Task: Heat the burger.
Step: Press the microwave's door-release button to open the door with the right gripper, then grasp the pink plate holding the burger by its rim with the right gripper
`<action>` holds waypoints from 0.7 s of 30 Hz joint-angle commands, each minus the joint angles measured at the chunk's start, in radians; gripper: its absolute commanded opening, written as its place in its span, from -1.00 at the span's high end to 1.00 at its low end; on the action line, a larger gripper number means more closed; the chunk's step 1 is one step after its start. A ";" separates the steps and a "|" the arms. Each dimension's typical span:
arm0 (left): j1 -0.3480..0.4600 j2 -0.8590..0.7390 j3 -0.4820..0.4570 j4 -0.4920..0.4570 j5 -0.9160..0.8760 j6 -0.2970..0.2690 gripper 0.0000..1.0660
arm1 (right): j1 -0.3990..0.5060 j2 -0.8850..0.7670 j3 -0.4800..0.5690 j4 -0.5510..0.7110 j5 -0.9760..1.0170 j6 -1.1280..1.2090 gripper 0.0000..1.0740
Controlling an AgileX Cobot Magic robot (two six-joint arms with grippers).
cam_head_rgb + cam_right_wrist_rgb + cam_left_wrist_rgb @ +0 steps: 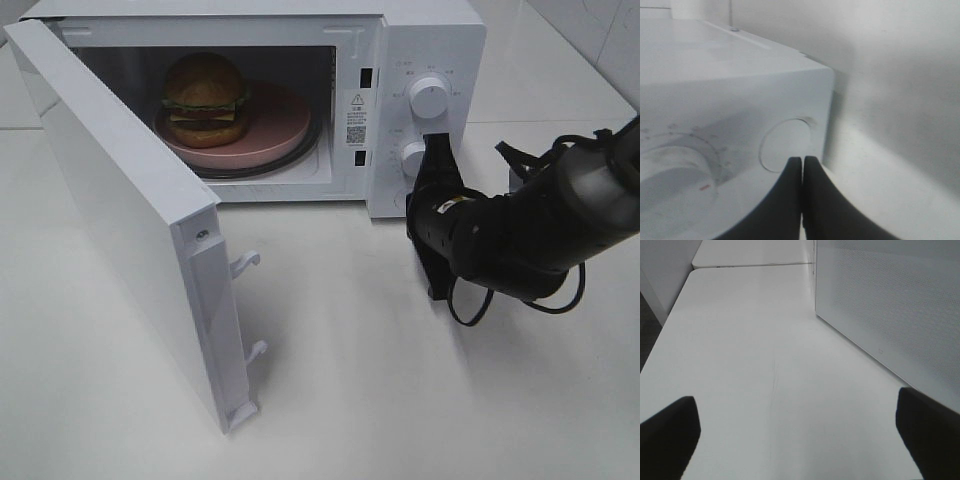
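— What was seen nearest the high camera?

— A plain white table top (380, 400) was seen. Over it, the open white door (120, 230) of a boxy white microwave oven (430, 40) was swung out towards the camera. Two white latch hooks (245, 263) were shown on the door's free edge.

— And how were the claws found?

— The left gripper (795, 405) was caught only by its own wrist camera. Its dark fingers (670, 435) were spread wide apart above the table, and nothing was held between them. A white panel with a fine dotted pattern (890, 300) was seen near it.

The right gripper (437, 148) was carried on a bulky black arm (540, 220). It was pressed shut with nothing between its fingers, and it was held at the control panel, just beside the lower white dial (411, 155). In the right wrist view it was set in front of a round recessed button (785, 145) near the panel's corner. Whether the button was touched could not be told.

— Where was the burger placed?

— It was farther back, inside the oven's cavity. The round hamburger with glossy golden-brown bun, green lettuce, yellow cheese and dark patty (205, 88) was found upright on a pink round plate (270, 125), towards the plate's left side. The plate was set on a dark-rimmed turntable (250, 172). An upper white dial (430, 95) was seen above the lower one.
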 commanded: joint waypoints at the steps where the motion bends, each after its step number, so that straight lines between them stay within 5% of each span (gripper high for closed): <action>1: 0.001 -0.017 0.004 -0.001 -0.002 -0.004 -0.89 | 0.000 -0.067 0.052 -0.006 0.093 -0.084 1.00; 21: 0.001 -0.017 0.004 -0.001 -0.002 -0.004 -0.89 | 0.000 -0.366 0.098 -0.030 0.548 -0.755 1.00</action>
